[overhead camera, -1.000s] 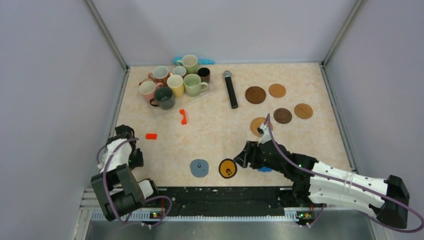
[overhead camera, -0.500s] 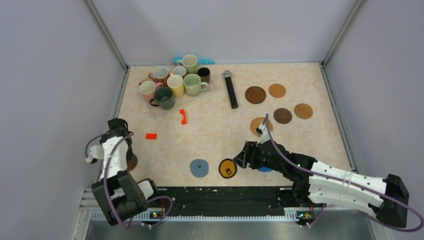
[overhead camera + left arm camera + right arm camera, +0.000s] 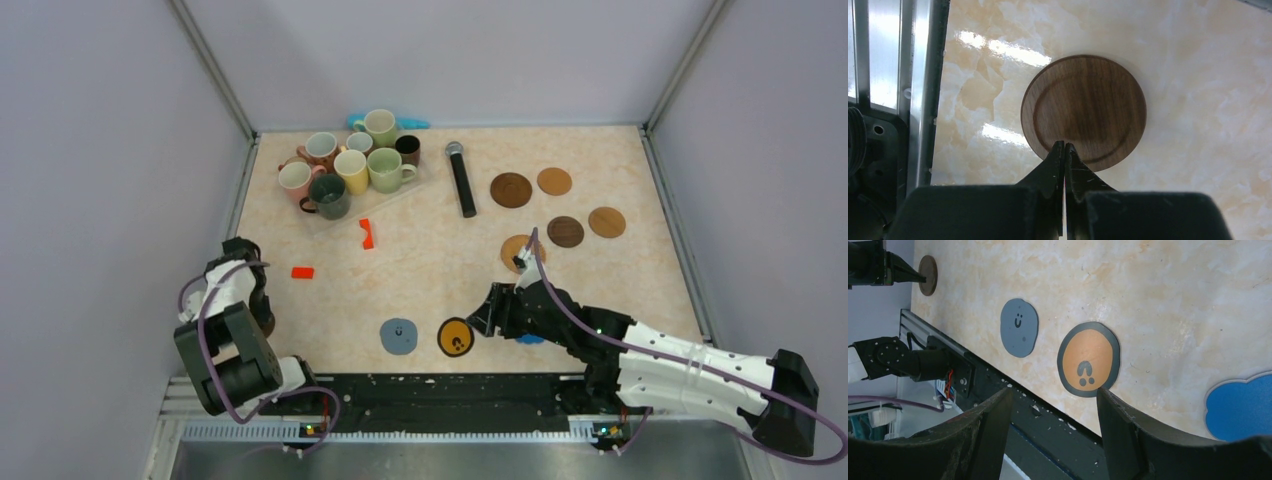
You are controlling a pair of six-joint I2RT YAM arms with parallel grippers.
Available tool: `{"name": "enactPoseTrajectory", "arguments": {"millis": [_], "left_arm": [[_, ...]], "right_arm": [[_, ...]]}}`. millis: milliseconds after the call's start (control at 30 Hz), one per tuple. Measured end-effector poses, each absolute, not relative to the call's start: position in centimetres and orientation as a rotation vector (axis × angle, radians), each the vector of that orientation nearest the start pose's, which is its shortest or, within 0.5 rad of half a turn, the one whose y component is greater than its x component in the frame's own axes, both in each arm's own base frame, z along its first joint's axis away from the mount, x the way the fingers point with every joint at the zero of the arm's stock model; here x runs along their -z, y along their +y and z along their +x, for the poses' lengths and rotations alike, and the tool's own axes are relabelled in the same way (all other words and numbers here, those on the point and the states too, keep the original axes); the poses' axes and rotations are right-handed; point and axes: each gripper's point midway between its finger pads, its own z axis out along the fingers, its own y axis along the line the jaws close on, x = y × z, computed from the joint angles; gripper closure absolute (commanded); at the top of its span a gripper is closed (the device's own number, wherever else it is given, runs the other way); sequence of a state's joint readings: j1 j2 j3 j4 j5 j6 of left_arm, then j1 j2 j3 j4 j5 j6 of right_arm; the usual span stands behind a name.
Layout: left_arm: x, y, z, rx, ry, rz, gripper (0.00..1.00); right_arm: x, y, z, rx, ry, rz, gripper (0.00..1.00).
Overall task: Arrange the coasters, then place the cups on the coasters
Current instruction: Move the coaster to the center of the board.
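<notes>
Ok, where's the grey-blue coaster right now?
In the top view the grey-blue coaster lies near the table's front edge, just left of the black-rimmed orange coaster.

Blue scalloped coaster [image 3: 1242, 407] half beyond the right-wrist view's edge.

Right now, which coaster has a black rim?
The orange coaster with dark marks, at the near edge between the grey coaster and the blue coaster.

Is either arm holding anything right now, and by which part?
Nothing is held. The left gripper is shut, its tips at the rim of the brown coaster, not around it; the right gripper hangs open, empty.
</notes>
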State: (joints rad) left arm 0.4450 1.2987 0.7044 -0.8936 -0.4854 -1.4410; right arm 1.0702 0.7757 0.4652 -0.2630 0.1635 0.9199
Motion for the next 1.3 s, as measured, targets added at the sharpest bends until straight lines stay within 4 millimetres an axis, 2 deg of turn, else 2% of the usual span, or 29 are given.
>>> {"name": "enactPoseTrajectory", "arguments": {"millis": [567,933,1100,1300], "left_arm": [[-2.1,11.7,16.6,-0.503,1.675,-2.309,1.00],[-2.0,10.6,16.5,-0.460,1.800,-2.290,1.00],[-2.0,9.3,16.1,-0.390,1.859,-2.276,1.00],[-2.0,6.4,15.2,-0.301,1.974,-2.223,1.00]], "right_arm": [[-12.0,24.7,13.0,-0.935,2.314,-0.072,0.37],[-11.3,24.1,13.4,-0.874,2.325,-0.070,0.37],[-11.2,23.9,13.5,-0.858,2.323,-0.063,0.37],[-11.4,23.9,13.5,-0.865,2.318,-0.060,0.37]]}}
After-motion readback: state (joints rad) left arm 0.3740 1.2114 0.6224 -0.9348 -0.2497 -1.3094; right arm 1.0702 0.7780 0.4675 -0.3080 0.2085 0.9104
